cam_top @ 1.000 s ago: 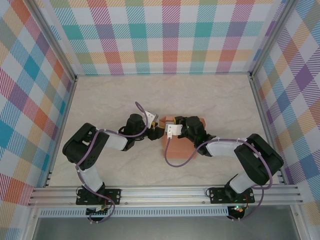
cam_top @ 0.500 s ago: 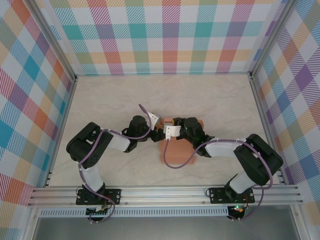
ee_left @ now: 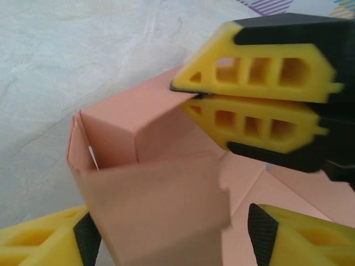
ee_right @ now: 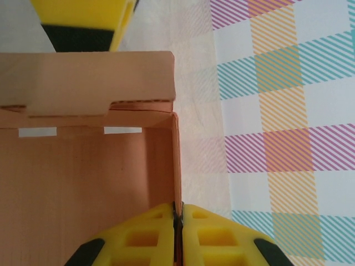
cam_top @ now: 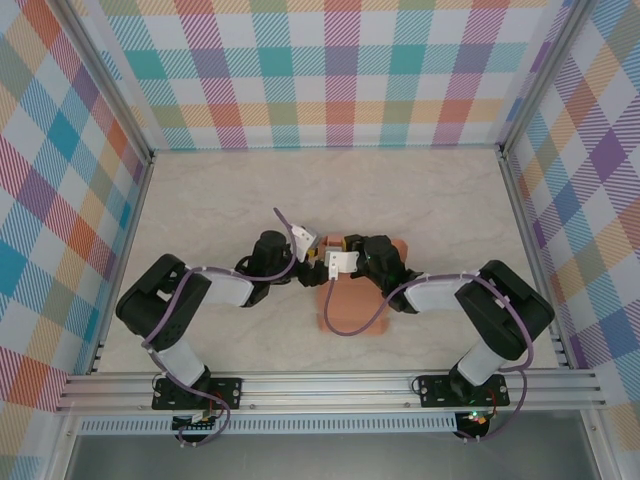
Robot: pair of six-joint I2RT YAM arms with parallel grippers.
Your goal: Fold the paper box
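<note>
The right tool (ee_right: 177, 213) is clamped shut on an upright side wall of the paper box (ee_right: 83, 183), pinching the thin card between its pads. The left tool (ee_left: 172, 224) stands spread apart, one finger on either side of a raised flap, gripping nothing. The half-formed box (cam_top: 350, 305) lies on the bench (cam_top: 420, 190) between the arms. Compared with a second ago, it sits slightly further left and the tools are closer together.
</note>
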